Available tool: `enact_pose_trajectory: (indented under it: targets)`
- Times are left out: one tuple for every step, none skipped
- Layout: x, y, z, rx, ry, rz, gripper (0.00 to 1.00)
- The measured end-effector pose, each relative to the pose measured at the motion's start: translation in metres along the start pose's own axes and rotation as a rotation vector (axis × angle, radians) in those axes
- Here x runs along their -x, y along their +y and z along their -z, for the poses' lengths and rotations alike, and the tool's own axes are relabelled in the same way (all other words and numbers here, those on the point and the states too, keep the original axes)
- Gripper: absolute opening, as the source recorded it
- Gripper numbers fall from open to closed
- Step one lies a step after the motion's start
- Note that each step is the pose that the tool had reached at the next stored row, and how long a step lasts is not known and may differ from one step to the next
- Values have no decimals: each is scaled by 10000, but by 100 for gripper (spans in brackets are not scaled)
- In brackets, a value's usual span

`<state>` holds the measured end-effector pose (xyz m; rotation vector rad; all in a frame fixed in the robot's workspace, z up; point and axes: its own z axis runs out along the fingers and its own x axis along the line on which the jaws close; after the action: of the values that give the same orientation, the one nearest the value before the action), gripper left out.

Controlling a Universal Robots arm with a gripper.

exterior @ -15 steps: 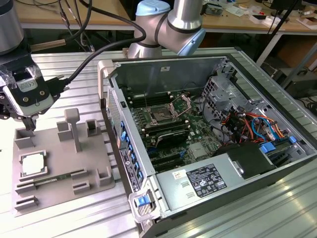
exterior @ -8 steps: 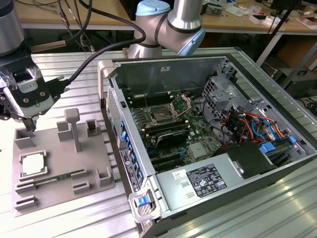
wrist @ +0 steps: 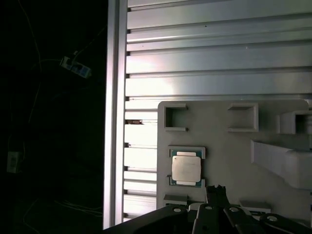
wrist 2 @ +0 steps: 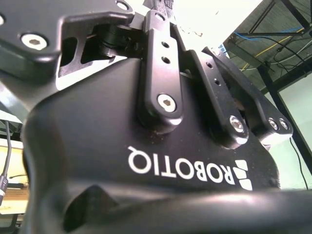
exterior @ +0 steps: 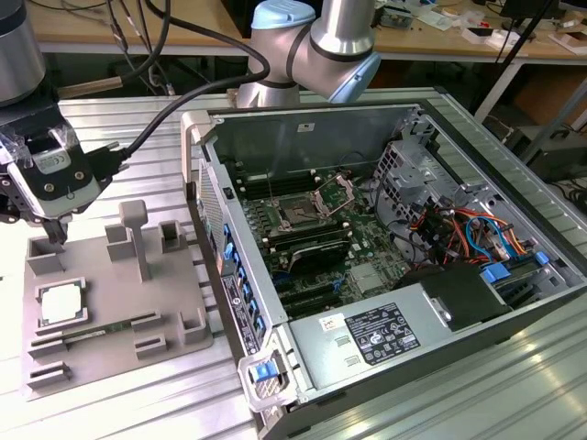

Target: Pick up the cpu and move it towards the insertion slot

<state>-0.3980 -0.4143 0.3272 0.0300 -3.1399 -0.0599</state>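
The ribbed aluminium table (exterior: 128, 115) carries the whole set-up: the open computer case (exterior: 303, 137) on the exterior view's right and the grey fixture plate (exterior: 119, 307) on its left. My arm (exterior: 321, 37) stands behind the case. Inside the case the insertion slot (exterior: 298, 217) sits on the green board with its metal frame raised, well apart from the plate. My gripper (exterior: 57, 235) hangs high above the plate. It reads as drawn narrow and it carries nothing. The cpu (exterior: 60, 304) lies flat in its square nest on the plate, roughly beneath the gripper, and untouched. I judge the work to be at the approach to the pick, with no lift made. The pick calls for centring over the cpu, spreading wider than its sides, and a straight descent onto opposite edges. The nest walls hug the cpu, so I cannot tell how much edge stands free. The slot's contacts and lever are too small to judge. In the first wrist view my gripper's linkage is cut off at the frame edge.
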Motion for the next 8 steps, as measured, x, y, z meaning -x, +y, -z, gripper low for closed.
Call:
enact_pose_trajectory:
  targets:
    - [0, 0, -4, 0, -1, -1, 11]
    - [0, 0, -7, 0, 0, 0, 11]
    - [0, 0, -9, 0, -1, -1, 11]
    - [0, 0, -11, 0, 0, 0, 11]
    - [0, 0, -12, 0, 0, -1, 11]
    - [0, 0, -15, 0, -1, 0, 11]
    - [0, -1, -17, 1, -1, 0, 11]
    - [0, -1, -18, 1, 0, 0, 11]
